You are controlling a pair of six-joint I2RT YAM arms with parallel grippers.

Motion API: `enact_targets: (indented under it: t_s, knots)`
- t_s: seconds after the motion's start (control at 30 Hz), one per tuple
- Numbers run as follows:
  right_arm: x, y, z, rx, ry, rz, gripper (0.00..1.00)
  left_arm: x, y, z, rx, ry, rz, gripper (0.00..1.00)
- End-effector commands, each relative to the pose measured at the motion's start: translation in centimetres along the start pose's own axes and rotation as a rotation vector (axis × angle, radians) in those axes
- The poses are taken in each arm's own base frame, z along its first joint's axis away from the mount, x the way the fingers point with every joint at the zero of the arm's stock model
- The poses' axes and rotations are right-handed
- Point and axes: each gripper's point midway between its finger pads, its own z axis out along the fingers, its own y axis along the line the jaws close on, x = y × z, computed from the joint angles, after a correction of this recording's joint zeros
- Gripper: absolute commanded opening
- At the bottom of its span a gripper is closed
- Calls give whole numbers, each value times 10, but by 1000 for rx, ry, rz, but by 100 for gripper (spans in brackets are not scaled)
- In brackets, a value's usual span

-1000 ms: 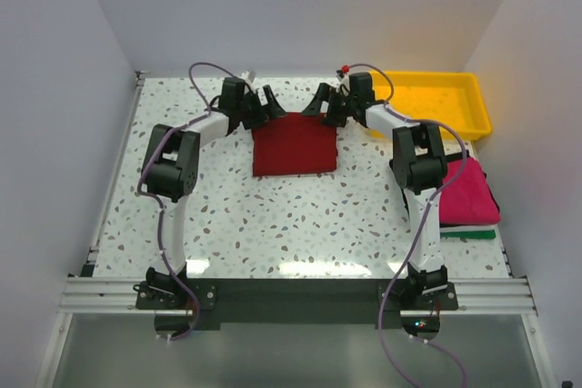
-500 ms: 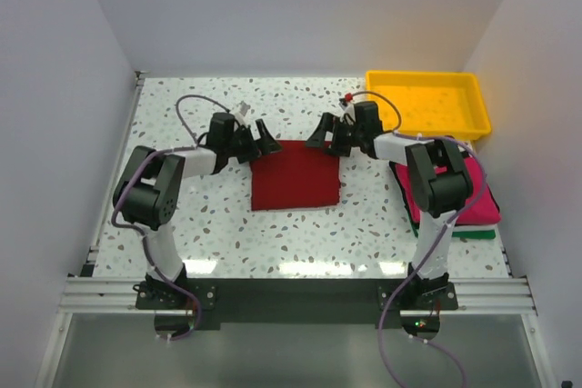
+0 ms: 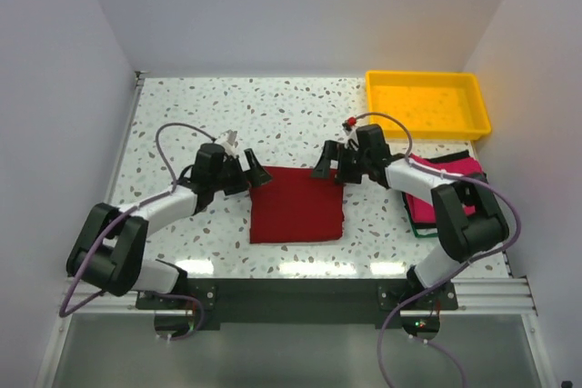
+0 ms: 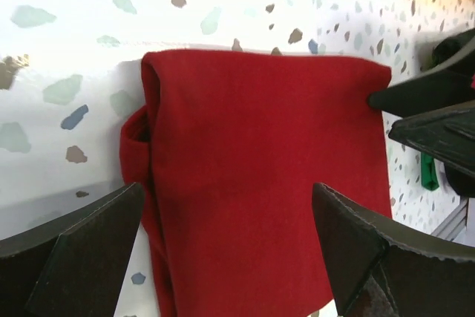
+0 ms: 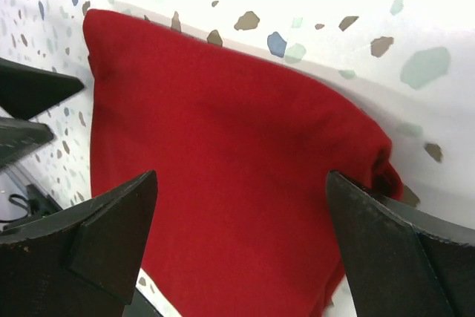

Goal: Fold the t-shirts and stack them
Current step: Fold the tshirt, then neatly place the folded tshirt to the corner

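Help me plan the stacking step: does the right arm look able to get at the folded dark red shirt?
Probably yes. The right gripper hangs open at the far right corner of the dark red shirt, nothing lies between them, and the left gripper is at the far left corner.

Folded t-shirt [image 3: 296, 205] dark red; shirt stack [image 3: 459, 168] magenta-pink, black, green; tray [image 3: 427, 104] yellow; table [image 3: 273, 115] white, multicolour speckles

The speckled white bench [image 3: 291, 115] carries three things. A dark red t-shirt [image 3: 297, 204], folded into a flat rectangle, lies near the middle, toward the near edge. A yellow tray [image 3: 427, 74] sits in the far right corner. Close to the tray, a pile of t-shirts [image 3: 462, 167] lies at the right edge, pink on top and dark cloth beneath.
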Motion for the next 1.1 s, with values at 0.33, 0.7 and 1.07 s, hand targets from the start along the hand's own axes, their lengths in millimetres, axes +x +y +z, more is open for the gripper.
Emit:
enact_targets:
  t_s: [0.33, 0.7, 1.07]
  knots:
    - [-4, 10, -114, 238, -176, -83, 99, -72, -11, -108, -217, -336, 14, 100]
    - [48, -23, -78, 377, -76, -50, 99, -29, 58, -128, -458, -342, -53, 100]
    - [57, -37, -26, 397, -3, -47, 76, -26, 60, -117, -451, -312, -36, 100]
